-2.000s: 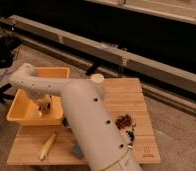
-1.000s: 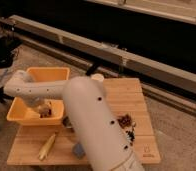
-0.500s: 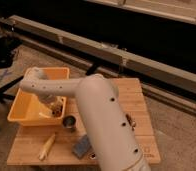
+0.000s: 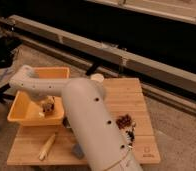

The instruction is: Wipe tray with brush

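Note:
The yellow-orange tray (image 4: 26,107) stands on the left part of the wooden table. My white arm reaches from the bottom middle up to the left, bends, and comes down into the tray. My gripper (image 4: 47,106) is inside the tray near its right wall, low over the floor. It is shut on the small tan brush (image 4: 49,105), which is held against the tray floor. The arm hides part of the tray's right wall.
On the wooden table (image 4: 121,100): a long tan handled thing (image 4: 47,146) in front of the tray, a grey-blue block (image 4: 77,150), a dark cup (image 4: 67,121), a white round lid (image 4: 97,77), and small dark red pieces (image 4: 125,122). A metal rail (image 4: 141,62) runs behind.
The gripper with the brush has slid back and forth a short way along the tray floor near the right wall. The arm's elbow has stayed over the tray's back left.

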